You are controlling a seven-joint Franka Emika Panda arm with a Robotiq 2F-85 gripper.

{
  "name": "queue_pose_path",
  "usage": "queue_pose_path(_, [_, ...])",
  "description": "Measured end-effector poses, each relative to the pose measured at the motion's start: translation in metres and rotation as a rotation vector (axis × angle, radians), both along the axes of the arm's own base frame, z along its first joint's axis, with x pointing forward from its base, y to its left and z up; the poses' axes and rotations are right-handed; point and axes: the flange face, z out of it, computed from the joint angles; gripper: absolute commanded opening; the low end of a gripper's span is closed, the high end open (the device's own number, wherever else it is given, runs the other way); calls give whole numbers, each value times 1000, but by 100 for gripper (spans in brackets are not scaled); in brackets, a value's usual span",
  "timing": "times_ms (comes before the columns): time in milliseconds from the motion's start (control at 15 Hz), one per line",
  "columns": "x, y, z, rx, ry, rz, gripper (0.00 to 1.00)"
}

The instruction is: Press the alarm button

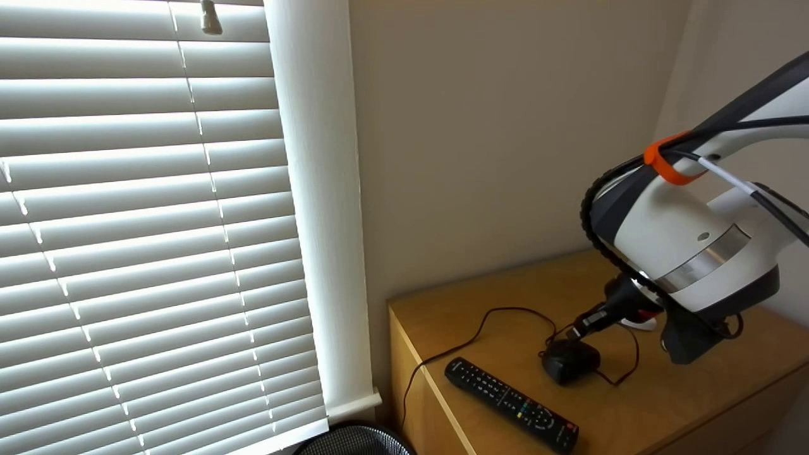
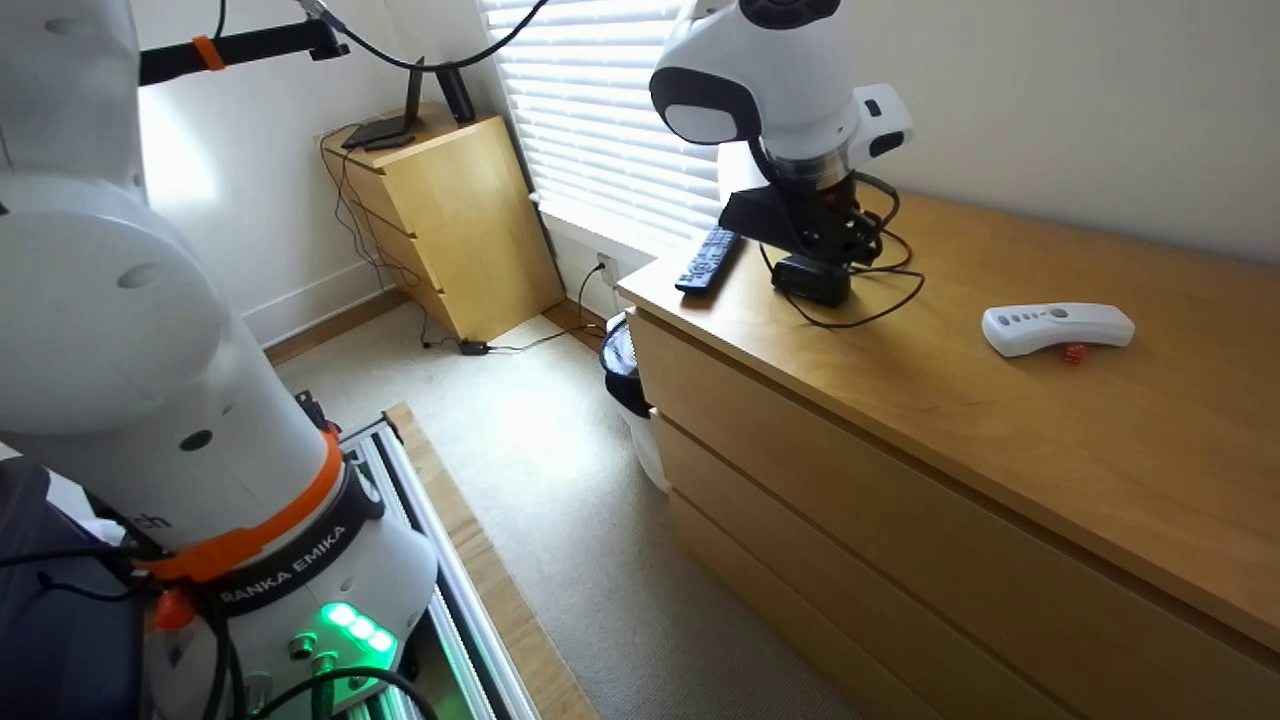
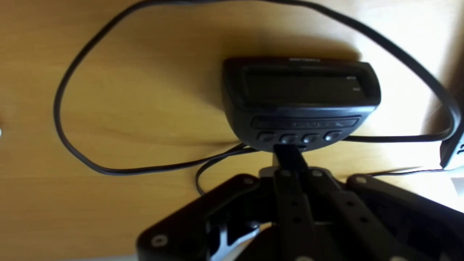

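In the wrist view, the pincer (image 3: 287, 154) is partly covering the alarm clock (image 3: 301, 108) at six o'clock, the clock's lettering (image 3: 304, 60) is blurring, and the remote (image 3: 455, 145) is being cropped at three o'clock. In an exterior view, a mesh bin (image 1: 379, 435) is being cropped at six o'clock.

Noted wooden dresser (image 2: 850, 510) in both exterior views; long black remote (image 1: 512, 403) lying face up on its top, near one end. Logged also on top, well apart from remote: white oblong gadget (image 2: 1058, 326) with grey buttons, small red cube (image 2: 1074, 353) just beside it; could not tell whether touching. Recorded slatted white blind (image 1: 145, 221), bright light between slats. On pale floor (image 2: 540, 430): mesh bin (image 1: 354, 437) just beside dresser, small black block (image 2: 474, 347). At back: second wooden cabinet (image 2: 470, 220), bearing dark laptop-like device (image 2: 376, 131) and dark cylinder (image 2: 456, 95).
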Motion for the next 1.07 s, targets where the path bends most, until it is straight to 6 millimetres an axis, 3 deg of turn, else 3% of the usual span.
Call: queue_pose_path(1067, [4,-3,-7,9,6,-27,0])
